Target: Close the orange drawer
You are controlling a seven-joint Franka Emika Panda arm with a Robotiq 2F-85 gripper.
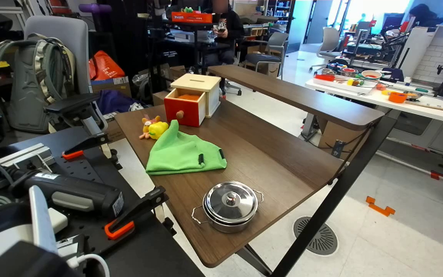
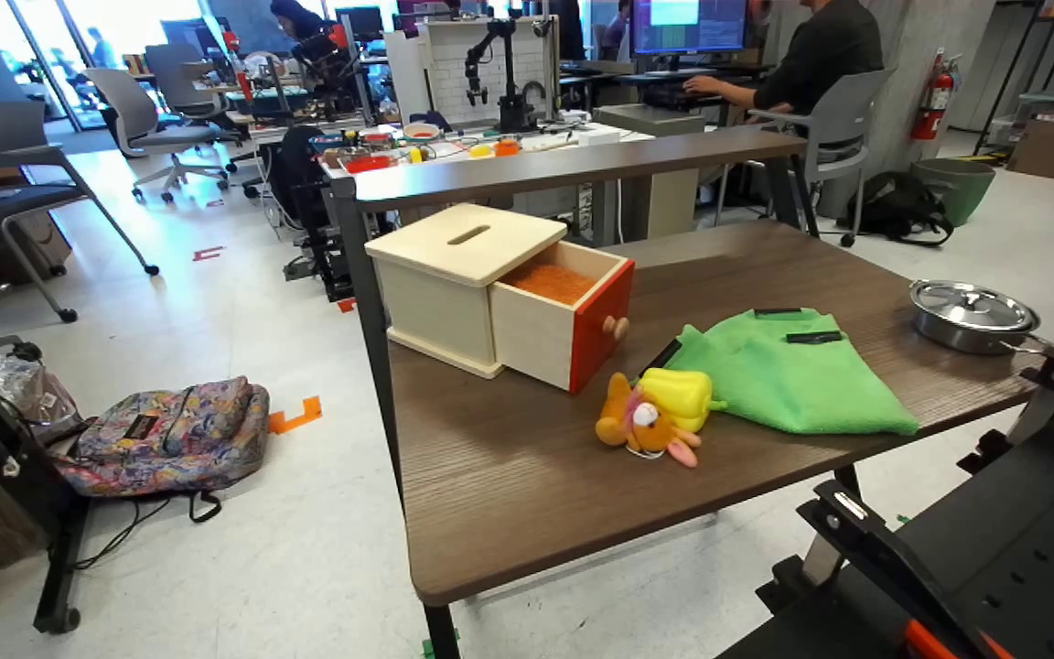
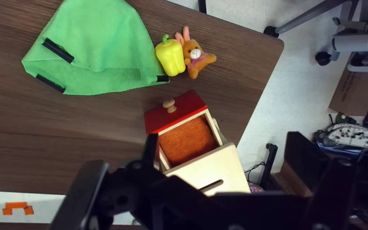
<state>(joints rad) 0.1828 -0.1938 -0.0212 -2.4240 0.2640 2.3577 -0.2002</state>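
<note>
Approach seems in hand: in the wrist view, the orange drawer [image 3: 180, 112] juts toward eleven o'clock from its cabinet [image 3: 214, 167]; the tool [image 3: 224, 140], jaws wide apart, should next push it toward five.

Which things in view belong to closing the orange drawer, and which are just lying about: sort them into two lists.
For the job: the orange drawer, standing open; its wooden knob; the cabinet it slides into; the gripper.

Just lying about: green cloth; yellow toy pepper; plush bunny; lidded metal pot.
</note>
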